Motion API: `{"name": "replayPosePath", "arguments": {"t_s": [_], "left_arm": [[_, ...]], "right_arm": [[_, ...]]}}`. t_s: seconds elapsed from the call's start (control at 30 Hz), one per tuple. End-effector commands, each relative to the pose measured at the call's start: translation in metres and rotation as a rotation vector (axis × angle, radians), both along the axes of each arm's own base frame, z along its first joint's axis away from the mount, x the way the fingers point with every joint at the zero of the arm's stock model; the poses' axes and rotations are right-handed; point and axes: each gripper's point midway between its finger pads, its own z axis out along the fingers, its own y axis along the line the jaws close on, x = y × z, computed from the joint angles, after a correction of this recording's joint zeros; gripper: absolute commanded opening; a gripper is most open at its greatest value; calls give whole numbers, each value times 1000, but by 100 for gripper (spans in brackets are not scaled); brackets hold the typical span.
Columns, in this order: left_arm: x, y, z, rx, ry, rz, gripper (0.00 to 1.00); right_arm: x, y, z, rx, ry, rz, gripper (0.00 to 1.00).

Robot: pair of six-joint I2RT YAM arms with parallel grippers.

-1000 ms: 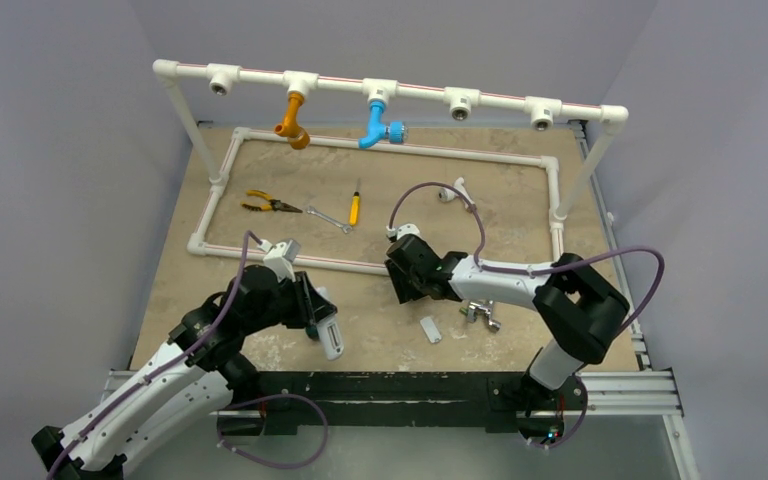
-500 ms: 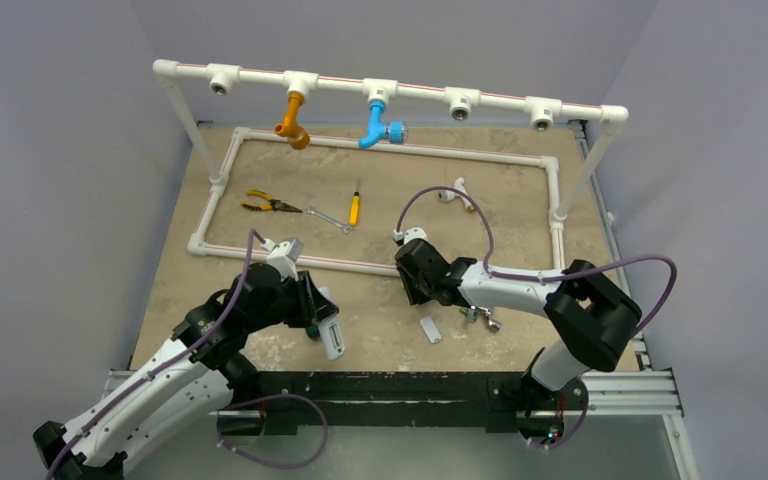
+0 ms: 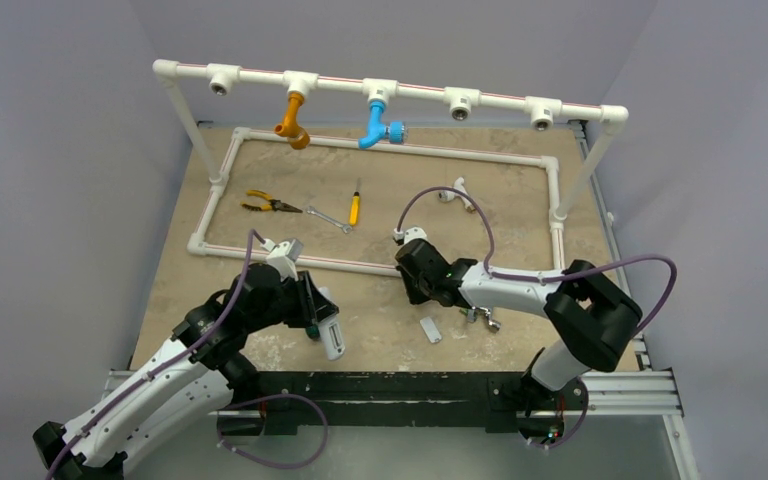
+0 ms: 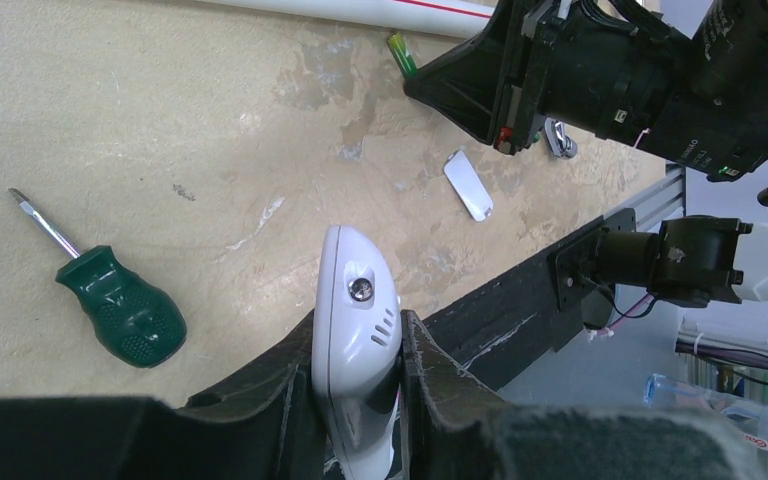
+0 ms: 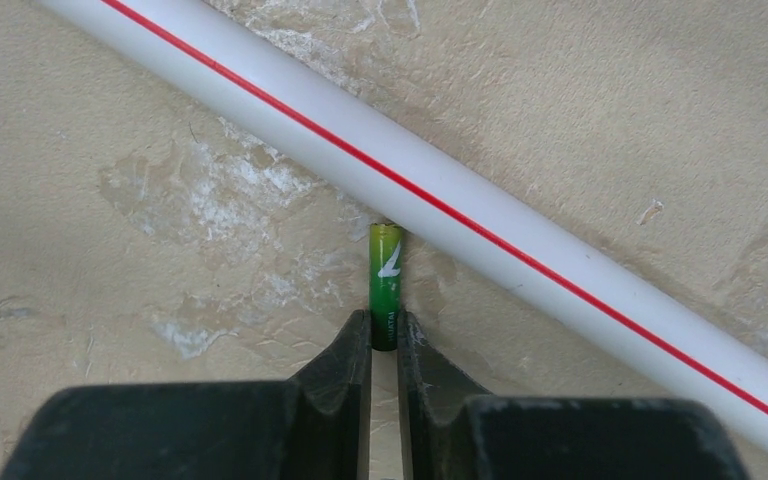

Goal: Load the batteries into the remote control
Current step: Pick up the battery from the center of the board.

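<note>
R claw (image 5: 384, 335) closed in on battery (image 5: 386, 275) by pipe (image 5: 560, 270) | L claw (image 4: 355, 352) clamps remote (image 4: 357, 300)

Glossy white plastic remote control (image 4: 355, 320); rough, mottled beige table (image 4: 160, 100); smooth white pipe (image 5: 460, 215); glossy green battery (image 5: 385, 285).

We've got two of them, left arm (image 3: 145, 395) and right arm (image 3: 505, 283), white shells over chunky black joints, a purple cable (image 3: 438, 188) looping along each, matte black fingers (image 5: 335, 375) with notched tips, we spot a tiny green light (image 4: 722, 170) on the right wrist housing
</note>
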Motion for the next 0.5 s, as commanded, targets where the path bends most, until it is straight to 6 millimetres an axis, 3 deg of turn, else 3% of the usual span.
{"name": "replayPosePath", "arguments": {"t_s": [0.0, 0.2, 0.4, 0.47], "left_arm": [[6, -8, 24, -56, -55, -13, 0], [7, -10, 26, -71, -56, -15, 0], [8, -13, 33, -91, -95, -33, 0], [10, -11, 42, -95, -134, -34, 0]], "right_arm": [[-38, -30, -30, -87, 145, -3, 0], [-34, -25, 1, -10, 73, 24, 0], [-32, -21, 47, 118, -54, 46, 0], [-30, -17, 71, 200, -134, 56, 0]]}}
